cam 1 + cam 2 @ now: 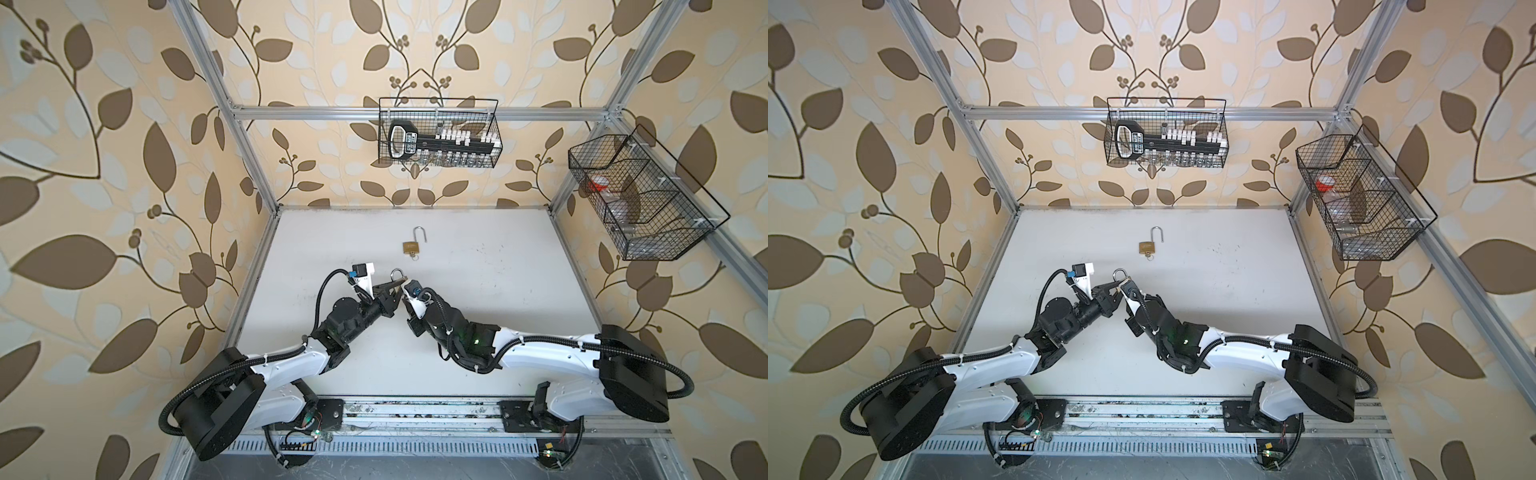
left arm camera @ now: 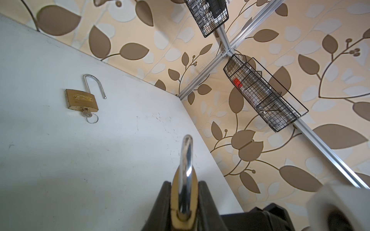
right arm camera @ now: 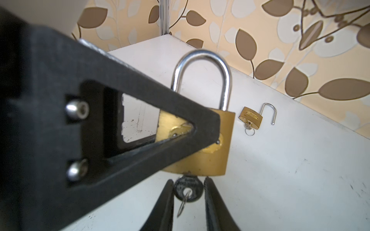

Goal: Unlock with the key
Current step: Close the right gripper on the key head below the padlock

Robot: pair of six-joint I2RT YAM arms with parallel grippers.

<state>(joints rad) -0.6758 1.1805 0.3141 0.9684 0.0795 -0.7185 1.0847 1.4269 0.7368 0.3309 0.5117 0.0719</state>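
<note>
1. The held padlock (image 3: 218,152) sits in the left gripper (image 2: 185,200), mid-table between the two arms and well short of the far wall. The jaws are clamped on the flat brass faces of its body.
2. In both top views its long axis runs roughly from the robot toward the far wall, with the shackle (image 1: 397,274) at the far end and the keyway end nearest the right gripper (image 3: 189,183).
3. In the right wrist view one shackle leg enters the body and the other passes behind the left finger (image 3: 140,112). Seen edge-on in the left wrist view, the shackle looks seated.
4. The key (image 3: 188,189) is in the keyway, its shaft in line with the padlock's long axis. Its flat head faces the right wrist camera and a small ring (image 3: 182,206) hangs from it.
5. The right gripper's jaws stand one on each side of the key head, very close to it. I cannot tell whether they are pressing on it.
6. A second padlock (image 1: 410,248) lies flat on the table (image 1: 498,299), beyond the held one and well apart from it. Its shackle end points to the far wall, the free leg is out of the body, and its own key (image 2: 86,113) is in the near end.
</note>
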